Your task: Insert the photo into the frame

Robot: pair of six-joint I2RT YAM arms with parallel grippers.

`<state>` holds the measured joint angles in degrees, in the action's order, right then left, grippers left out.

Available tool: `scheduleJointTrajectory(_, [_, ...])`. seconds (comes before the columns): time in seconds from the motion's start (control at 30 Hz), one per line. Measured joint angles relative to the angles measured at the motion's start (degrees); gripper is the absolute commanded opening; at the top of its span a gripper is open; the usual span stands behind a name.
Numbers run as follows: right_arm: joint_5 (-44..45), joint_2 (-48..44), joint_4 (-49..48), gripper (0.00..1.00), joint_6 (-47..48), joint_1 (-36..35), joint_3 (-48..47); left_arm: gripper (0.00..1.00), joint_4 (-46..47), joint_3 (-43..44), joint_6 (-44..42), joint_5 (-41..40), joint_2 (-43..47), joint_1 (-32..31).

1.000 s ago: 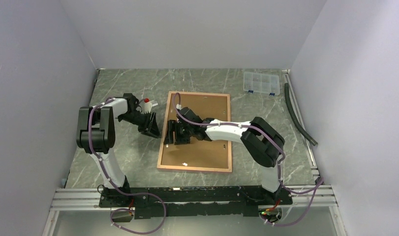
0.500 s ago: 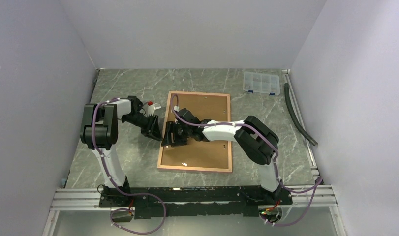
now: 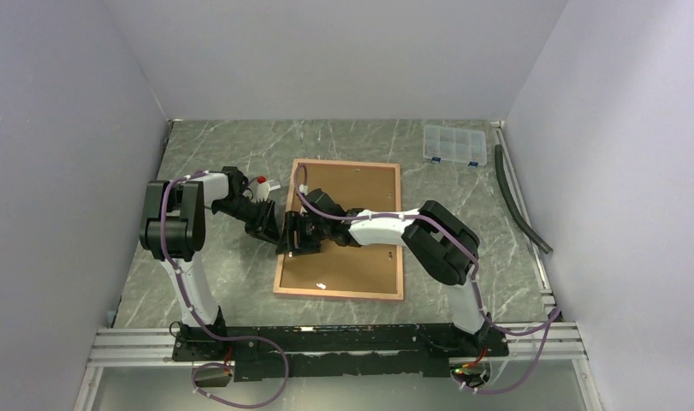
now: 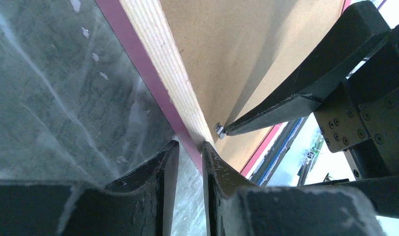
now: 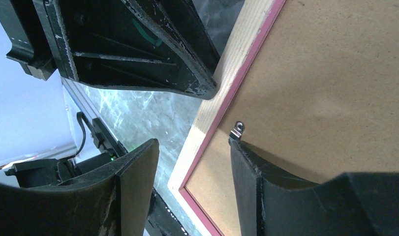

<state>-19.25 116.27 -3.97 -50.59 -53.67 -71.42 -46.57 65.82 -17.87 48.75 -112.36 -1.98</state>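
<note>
L gripper (image 4: 190,147): narrow gap at frame (image 4: 158,54) edge, grip unclear
R gripper (image 5: 193,143): open, tip at clip (image 5: 238,129)
Risk: tip slips off clip, frame skids

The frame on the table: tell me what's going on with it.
Both arms are working at the left rail of the frame, which lies face down on the table with the brown backing board in it. The left gripper has its fingertips a narrow gap apart at that rail's outer edge. The right gripper is open astride the rail, one fingertip by a small metal tab on the board. No photo is visible.
</note>
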Motion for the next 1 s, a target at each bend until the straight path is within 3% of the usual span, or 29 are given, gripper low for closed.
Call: scheduleJointTrajectory(1.0, [-1.95, 3.37, -0.39, 0.55, -0.24, -0.22, -3.76, 0.25, -1.03, 0.00, -0.90, 0.26, 0.00, 0.00])
